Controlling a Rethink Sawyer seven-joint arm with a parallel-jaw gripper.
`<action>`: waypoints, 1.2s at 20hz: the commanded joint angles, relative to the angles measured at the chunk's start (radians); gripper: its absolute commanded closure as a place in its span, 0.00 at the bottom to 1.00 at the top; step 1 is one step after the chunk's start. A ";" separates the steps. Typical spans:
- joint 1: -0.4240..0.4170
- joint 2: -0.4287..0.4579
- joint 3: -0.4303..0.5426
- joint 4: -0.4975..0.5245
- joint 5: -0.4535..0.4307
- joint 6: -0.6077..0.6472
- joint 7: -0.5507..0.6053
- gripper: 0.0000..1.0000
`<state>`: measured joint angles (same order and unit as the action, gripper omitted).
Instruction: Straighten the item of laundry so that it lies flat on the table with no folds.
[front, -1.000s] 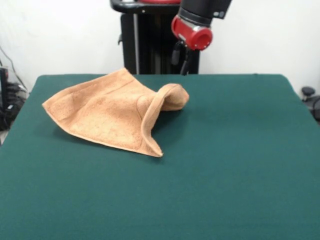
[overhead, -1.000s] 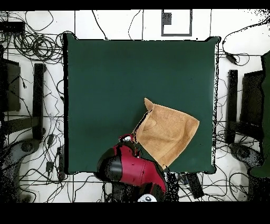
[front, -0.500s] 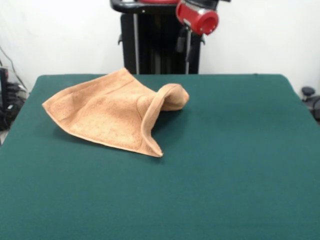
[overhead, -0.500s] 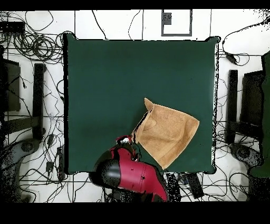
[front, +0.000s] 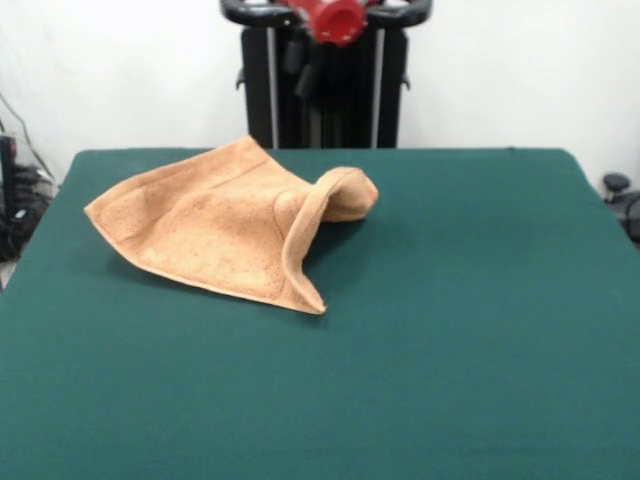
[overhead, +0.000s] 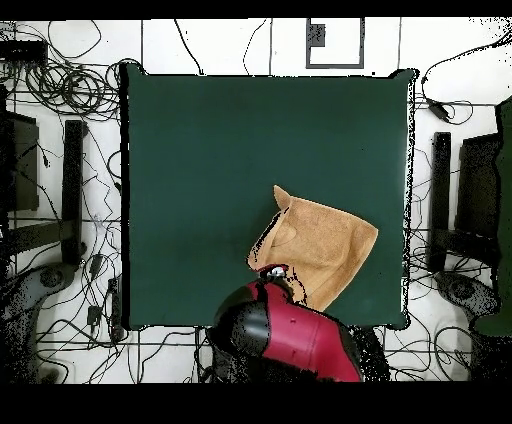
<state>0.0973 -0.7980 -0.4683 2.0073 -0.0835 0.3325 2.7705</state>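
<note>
The item of laundry (front: 225, 230) is an orange-tan towel lying crumpled on the far left part of the green table (front: 450, 350). One corner (front: 348, 194) is curled up into a hump, and a raised fold runs from it toward the front. In the overhead view the towel (overhead: 330, 240) lies near the table's (overhead: 200, 150) lower right edge, and the red arm (overhead: 290, 335) covers its lower left part. My gripper (front: 303, 60) hangs high behind the towel, apart from it, and shows small and dark. In the overhead view the gripper (overhead: 273, 270) sits at the towel's edge.
Cables (overhead: 70, 90) and black stands (overhead: 72, 190) lie on the floor around the table. A black object (front: 615, 185) sits past the table's right edge in the front view. The towel's nearest corner (overhead: 315, 315) is close to the middle of the table.
The arm has swung left in the front view and rightward in the overhead view, now over the towel's edge. The towel has kept its shape and place.
</note>
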 joint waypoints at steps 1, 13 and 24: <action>-0.014 0.238 -0.028 -0.138 -0.116 -0.065 0.003 0.00; 0.030 0.519 -0.080 -0.261 -0.029 -0.226 0.127 0.00; 0.005 0.565 -0.022 -0.321 0.039 -0.224 0.118 0.00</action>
<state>0.0905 -0.2772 -0.5896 1.7995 -0.1317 0.1516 2.7705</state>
